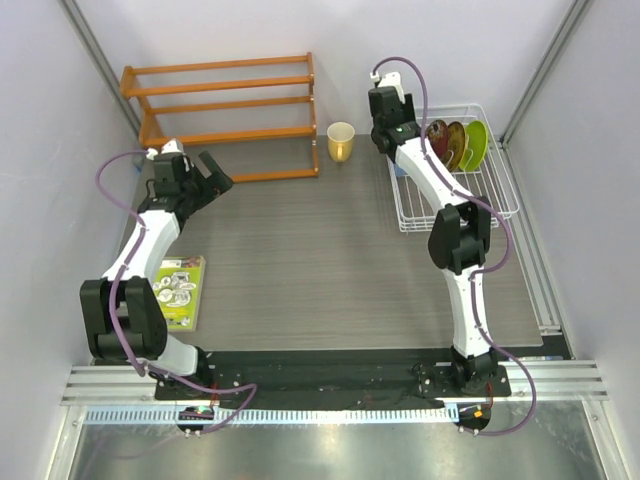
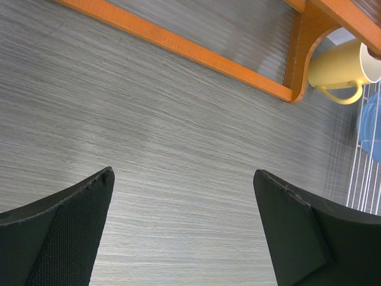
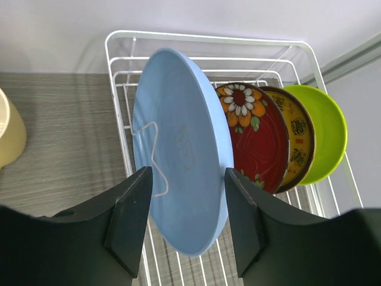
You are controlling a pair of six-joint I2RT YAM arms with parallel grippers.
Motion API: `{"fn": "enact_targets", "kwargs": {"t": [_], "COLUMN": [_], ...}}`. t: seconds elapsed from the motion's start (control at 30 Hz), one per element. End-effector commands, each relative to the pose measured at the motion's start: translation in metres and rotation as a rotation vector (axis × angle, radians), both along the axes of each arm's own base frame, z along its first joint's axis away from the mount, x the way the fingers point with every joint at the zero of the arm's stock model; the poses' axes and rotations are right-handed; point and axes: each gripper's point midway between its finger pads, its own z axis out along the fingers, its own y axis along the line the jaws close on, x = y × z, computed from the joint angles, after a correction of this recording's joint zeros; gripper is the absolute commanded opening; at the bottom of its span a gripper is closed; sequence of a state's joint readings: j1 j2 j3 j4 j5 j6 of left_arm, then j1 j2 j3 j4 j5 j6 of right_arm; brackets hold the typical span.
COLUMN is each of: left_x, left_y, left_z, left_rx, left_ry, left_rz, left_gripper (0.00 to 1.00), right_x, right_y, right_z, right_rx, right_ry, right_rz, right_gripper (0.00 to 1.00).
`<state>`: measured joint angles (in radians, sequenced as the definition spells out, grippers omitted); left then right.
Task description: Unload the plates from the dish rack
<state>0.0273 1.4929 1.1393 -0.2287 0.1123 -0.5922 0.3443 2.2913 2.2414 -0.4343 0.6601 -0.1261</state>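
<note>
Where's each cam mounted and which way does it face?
Top external: above and behind the bases, looking down on the table; left arm and right arm show whole.
Left wrist: on the left arm, looks past the open left hand across the table to the shelf and cup.
Right wrist: on the right arm, looks down into the rack; right hand straddles the blue plate.
Shared: cup and rack appear in all three.

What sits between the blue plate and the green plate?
The red patterned plate, then the yellow-brown patterned plate, as the right wrist view shows.
</note>
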Motion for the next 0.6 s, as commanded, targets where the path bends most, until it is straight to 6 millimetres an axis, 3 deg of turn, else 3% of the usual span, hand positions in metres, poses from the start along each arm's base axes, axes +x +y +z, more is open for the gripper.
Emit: {"fn": "enact_targets", "kwargs": {"t": [0.0,0.27,0.3,0.33,0.4,0.43,0.47,0.57], "left_x": [-0.001,-0.006,-0.006,-0.007,-0.008,-0.008,-0.009,-0.010], "left_y": [0.002,0.004,0.005,0.005,0.005,0.005,0.006,0.006], "left_z": [0.027,0.026,0.024,0.024,0.023,0.024,0.025,0.027], "left_rx": [0.044,0.055,0.055,0.056,0.058,0.059,0.061,0.063], "left_ry": [-0.087,-0.082,-0.081,-0.079,-0.076,-0.078,-0.081,-0.087], "left_rz": [-0.009,-0.005,-0.004,-0.005,-0.004,-0.002,-0.002,0.002], "left_gripper": [1.00,0.99,0.99,0.99,0.99,1.00,0.99,1.00], "right_x": [-0.011,-0.018,-0.018,-0.018,-0.018,-0.018,-0.018,-0.022], "right_y": [-0.026,-0.035,-0.034,-0.035,-0.034,-0.034,-0.036,-0.036], "right_z": [0.016,0.010,0.010,0.010,0.011,0.012,0.014,0.028], "right_rx": [-0.062,-0.098,-0.097,-0.099,-0.098,-0.096,-0.097,-0.104], "right_ry": [-0.013,0.010,0.010,0.011,0.008,0.005,0.003,-0.027], "right_rz": [-0.103,-0.134,-0.131,-0.133,-0.133,-0.132,-0.134,-0.151], "right_gripper": [0.57,0.57,0.52,0.34,0.19,0.06,0.02,0.01]}}
